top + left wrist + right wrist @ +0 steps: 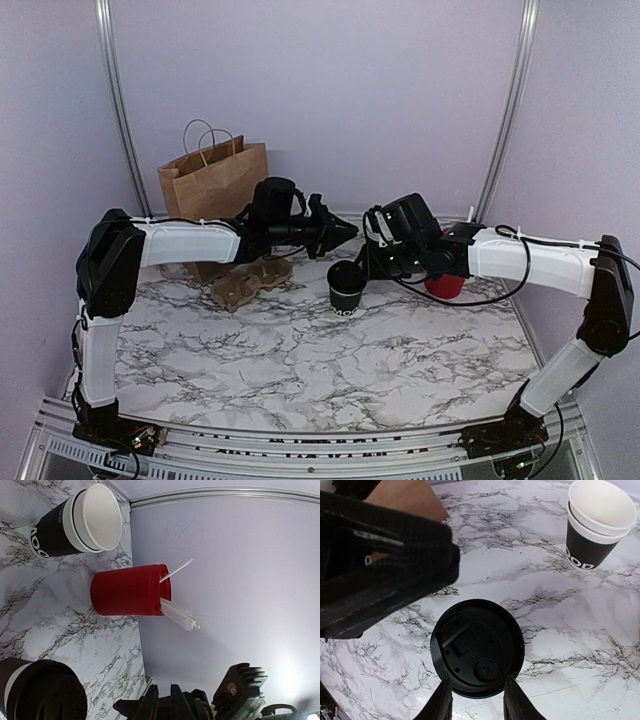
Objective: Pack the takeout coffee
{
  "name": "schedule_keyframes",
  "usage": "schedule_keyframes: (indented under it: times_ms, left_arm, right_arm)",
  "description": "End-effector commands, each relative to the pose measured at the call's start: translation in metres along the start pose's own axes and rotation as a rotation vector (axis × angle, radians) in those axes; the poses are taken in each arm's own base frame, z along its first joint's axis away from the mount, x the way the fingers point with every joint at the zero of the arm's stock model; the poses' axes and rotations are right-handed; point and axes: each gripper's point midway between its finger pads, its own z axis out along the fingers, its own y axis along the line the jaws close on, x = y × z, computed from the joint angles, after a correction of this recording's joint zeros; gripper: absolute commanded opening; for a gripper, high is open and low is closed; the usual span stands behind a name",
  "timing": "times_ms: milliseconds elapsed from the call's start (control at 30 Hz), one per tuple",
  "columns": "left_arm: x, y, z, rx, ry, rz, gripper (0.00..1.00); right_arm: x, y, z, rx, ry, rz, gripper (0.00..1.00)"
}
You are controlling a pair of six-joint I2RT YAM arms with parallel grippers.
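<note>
Marble tabletop (300, 370) carries the lidded takeout coffee (470, 640) under the half-open, empty right gripper (476, 681); left gripper (346, 233) pinched together, empty; next, probably lowering to grip it

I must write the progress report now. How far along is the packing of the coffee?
Done: the lid sits on the cup. In hand: the right gripper hovers at the lid, fingers apart, with no clear grip; the left gripper is shut and holds nothing visible. To do: the cup stands on the table, not in the carrier or the bag.

Marble table (300, 370): takeout coffee (347, 290), bag (213, 185), carrier (250, 281)
</note>
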Motion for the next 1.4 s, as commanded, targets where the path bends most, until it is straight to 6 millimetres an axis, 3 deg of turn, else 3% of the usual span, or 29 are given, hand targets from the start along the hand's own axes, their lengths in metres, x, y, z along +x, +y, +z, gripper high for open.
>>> schedule_keyframes:
  times_ms: [0,67,133,233,367,467,533,700,967,1033,1267,1367]
  left_arm:
    - [0.0,-0.043,-0.006,0.067,0.01,0.045,0.1]
    - [0.0,-0.038,-0.002,0.063,0.019,0.033,0.11]
    - [0.0,-0.019,0.006,0.032,0.028,0.013,0.11]
    - [0.008,0.034,0.019,-0.051,0.058,-0.047,0.1]
    - [0.028,0.107,0.028,-0.169,0.107,-0.122,0.09]
    - [0.035,0.127,0.023,-0.21,0.114,-0.138,0.09]
    - [0.035,0.123,0.02,-0.209,0.108,-0.126,0.09]
    - [0.027,0.092,0.016,-0.173,0.094,-0.079,0.09]
    - [0.003,0.007,0.006,-0.103,0.067,0.087,0.11]
    - [-0.002,-0.002,-0.004,-0.117,0.051,0.115,0.12]
    - [-0.016,-0.004,-0.051,-0.147,-0.014,0.153,0.13]
    - [-0.009,-0.003,-0.066,-0.156,-0.013,0.163,0.13]
  right_arm:
    - [-0.012,0.007,-0.008,-0.033,-0.045,0.012,0.34]
    - [-0.014,0.01,-0.007,-0.043,-0.051,0.009,0.33]
    - [-0.013,0.014,-0.003,-0.05,-0.05,0.003,0.33]
    - [-0.003,0.011,0.012,-0.03,-0.019,-0.003,0.32]
    - [0.03,-0.013,0.03,0.059,0.071,0.005,0.28]
    - [0.047,-0.024,0.033,0.089,0.107,0.001,0.27]
    - [0.049,-0.026,0.031,0.101,0.111,-0.003,0.26]
    - [0.043,-0.027,0.025,0.111,0.096,-0.007,0.26]
    - [0.027,-0.018,0.016,0.09,0.063,-0.007,0.26]
    - [0.019,-0.013,0.011,0.077,0.043,-0.005,0.27]
    - [-0.008,-0.005,-0.011,0.045,-0.029,0.002,0.27]
    - [-0.017,-0.006,-0.019,0.034,-0.055,0.014,0.28]
